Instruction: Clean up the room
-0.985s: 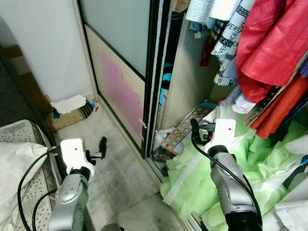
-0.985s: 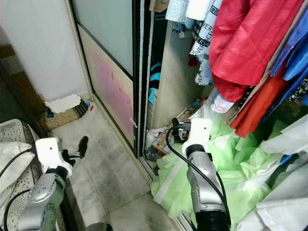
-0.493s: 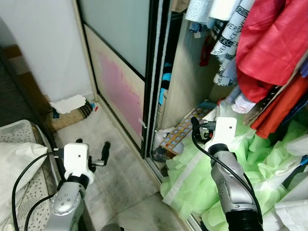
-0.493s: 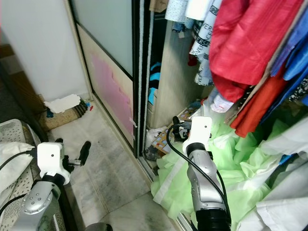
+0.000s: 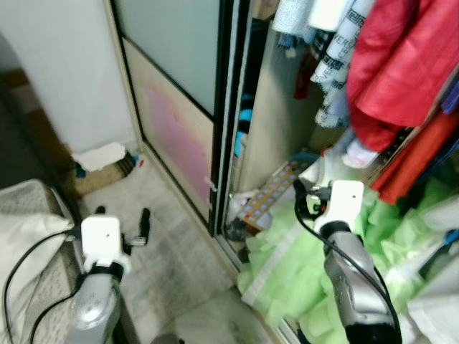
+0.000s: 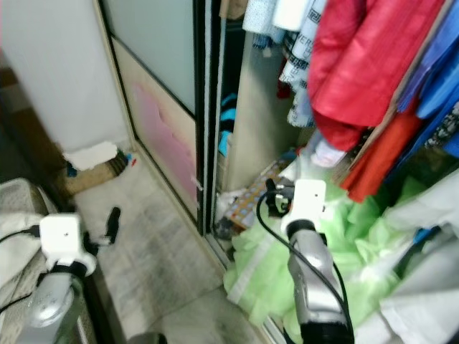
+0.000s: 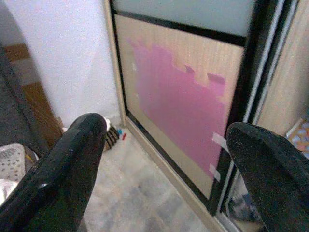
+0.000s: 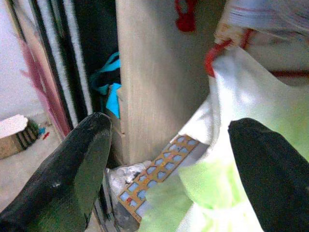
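Both pincers, left pincer and right pincer, hang released; crumpled pale-green sheer fabric could snag the right one.

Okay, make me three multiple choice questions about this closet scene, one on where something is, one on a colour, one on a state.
1. Where does the light green fabric lie?
A. piled at the wardrobe's foot
B. on a hanger
C. on the bed

2. What colour is the patch on the sliding door?
A. blue
B. pink
C. yellow

3. How are the right gripper fingers?
A. shut on cloth
B. open, holding nothing
C. shut on nothing

A: it spills over the threshold. B: the panel shows pink. B: the fingers stand wide apart.
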Motion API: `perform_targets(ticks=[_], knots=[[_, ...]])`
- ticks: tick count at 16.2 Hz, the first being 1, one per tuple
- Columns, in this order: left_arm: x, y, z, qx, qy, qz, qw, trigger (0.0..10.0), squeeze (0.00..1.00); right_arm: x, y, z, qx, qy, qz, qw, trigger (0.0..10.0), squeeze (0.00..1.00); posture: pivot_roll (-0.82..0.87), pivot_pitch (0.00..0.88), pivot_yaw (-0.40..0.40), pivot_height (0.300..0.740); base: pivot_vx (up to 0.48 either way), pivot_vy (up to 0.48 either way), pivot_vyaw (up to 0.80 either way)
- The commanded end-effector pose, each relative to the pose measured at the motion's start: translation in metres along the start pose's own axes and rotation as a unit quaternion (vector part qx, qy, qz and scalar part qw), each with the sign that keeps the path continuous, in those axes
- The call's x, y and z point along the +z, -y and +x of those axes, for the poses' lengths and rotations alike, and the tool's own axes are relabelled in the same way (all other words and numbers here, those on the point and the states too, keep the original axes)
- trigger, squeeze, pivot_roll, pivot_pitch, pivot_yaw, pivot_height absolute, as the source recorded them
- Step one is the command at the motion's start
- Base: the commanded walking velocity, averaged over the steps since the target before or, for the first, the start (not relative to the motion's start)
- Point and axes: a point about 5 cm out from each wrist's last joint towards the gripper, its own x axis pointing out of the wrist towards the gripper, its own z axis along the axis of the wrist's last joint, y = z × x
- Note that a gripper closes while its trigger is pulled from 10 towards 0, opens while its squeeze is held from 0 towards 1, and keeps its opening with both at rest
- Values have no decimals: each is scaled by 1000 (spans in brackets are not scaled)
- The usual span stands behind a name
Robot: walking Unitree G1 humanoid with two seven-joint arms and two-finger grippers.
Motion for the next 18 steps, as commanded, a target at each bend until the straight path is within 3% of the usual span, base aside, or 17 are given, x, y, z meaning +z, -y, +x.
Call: perform_targets(ticks=[1, 3, 6, 8, 9, 10, 11, 16, 17, 18], knots=[[1, -2, 2, 3, 6, 6, 1000, 10000, 0, 7, -7, 4, 15, 12, -5, 1000, 10000, 0, 52, 0, -40, 740, 0, 0, 800], [3, 1, 11, 3, 10, 5, 1000, 10000, 0, 6, -7, 3, 16, 10, -1, 1000, 10000, 0, 45, 0, -34, 740, 0, 0, 800], [0, 4, 13, 2, 1, 25, 1000, 10000, 0, 5, -8, 3, 21, 8, -3, 1000, 10000, 0, 50, 0, -37, 740, 0, 0, 800], [-3, 2, 14, 10, -2, 10, 1000, 10000, 0, 5, -9, 4, 22, 8, 0, 1000, 10000, 0, 53, 0, -37, 740, 0, 0, 800], [-3, 1, 13, 13, 3, -3, 1000, 8471, 0, 6, -10, 4, 24, 14, 4, 1000, 1333, 0, 53, 0, -37, 740, 0, 0, 800], [-3, 0, 13, 17, 3, -8, 1000, 549, 0, 7, -11, 4, 28, 18, 5, 999, 0, 0, 57, 0, -38, 740, 0, 0, 781], [-4, 0, 13, 17, 3, -10, 1000, 0, 0, 6, -11, 4, 28, 17, 2, 999, 0, 0, 58, 0, -38, 740, 0, 0, 769], [-5, -1, 15, 17, 5, -10, 1000, 0, 0, 5, -13, 5, 30, 15, 1, 999, 0, 0, 59, 0, -35, 740, 0, 0, 726], [-5, 0, 17, 13, 0, 1, 1000, 10000, 0, 4, -14, 6, 36, 14, -4, 999, 1255, 0, 60, 0, -34, 740, 0, 0, 675], [-5, 1, 18, 8, 1, -2, 1000, 10000, 0, 5, -16, 6, 42, 16, -9, 999, 10000, 0, 60, 0, -34, 740, 0, 0, 794]])
